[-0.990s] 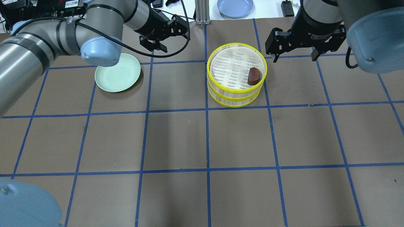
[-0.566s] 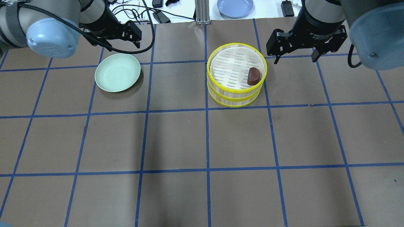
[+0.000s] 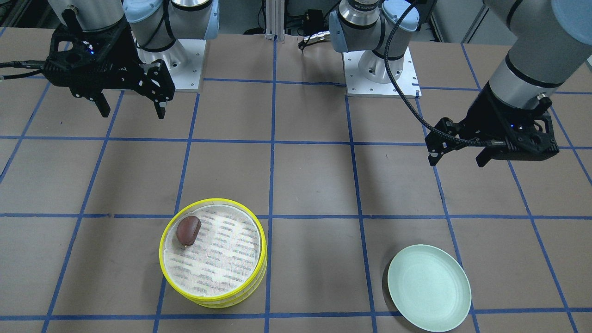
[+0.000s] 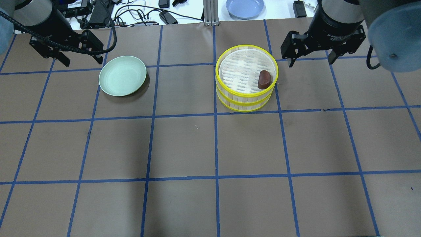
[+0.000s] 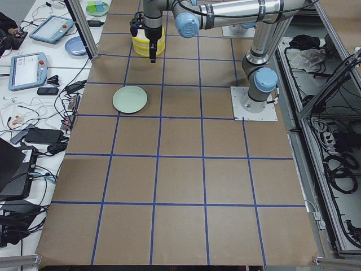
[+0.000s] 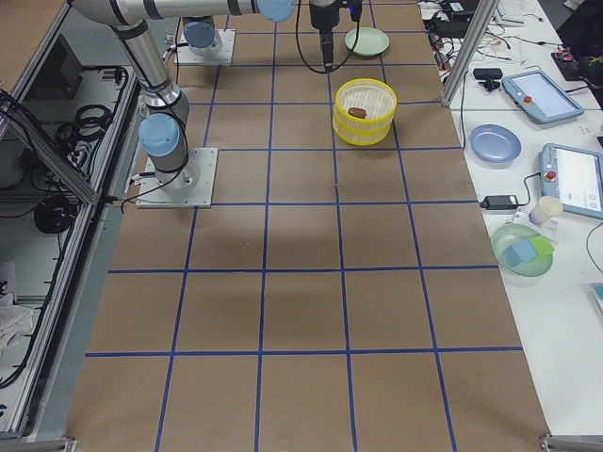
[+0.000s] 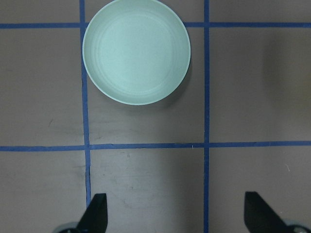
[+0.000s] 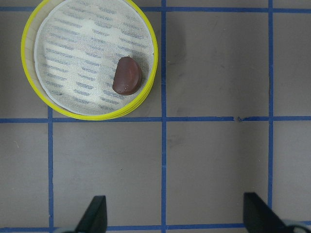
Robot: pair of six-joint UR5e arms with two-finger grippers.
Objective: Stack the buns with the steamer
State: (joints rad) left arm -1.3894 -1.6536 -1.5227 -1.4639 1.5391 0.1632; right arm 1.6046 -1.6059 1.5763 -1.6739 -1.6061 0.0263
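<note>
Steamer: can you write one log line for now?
brown bun: in top steamer | left tool: open, near plate | right tool: open

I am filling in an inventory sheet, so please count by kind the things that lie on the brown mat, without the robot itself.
Buns: 1, a dark brown bun, lying in the top tier.
Steamers: 1, a yellow-rimmed steamer stack.
Plates: 1, a pale green plate, with nothing on it.
Total: 3

You are seeing the steamer stack (image 4: 245,100) and green plate (image 4: 122,75) standing well apart on the brown mat (image 4: 184,144); the reddish-brown bun (image 4: 264,79) is crowding the steamer's right rim, leaving its liner (image 4: 240,70) mostly bare.
</note>
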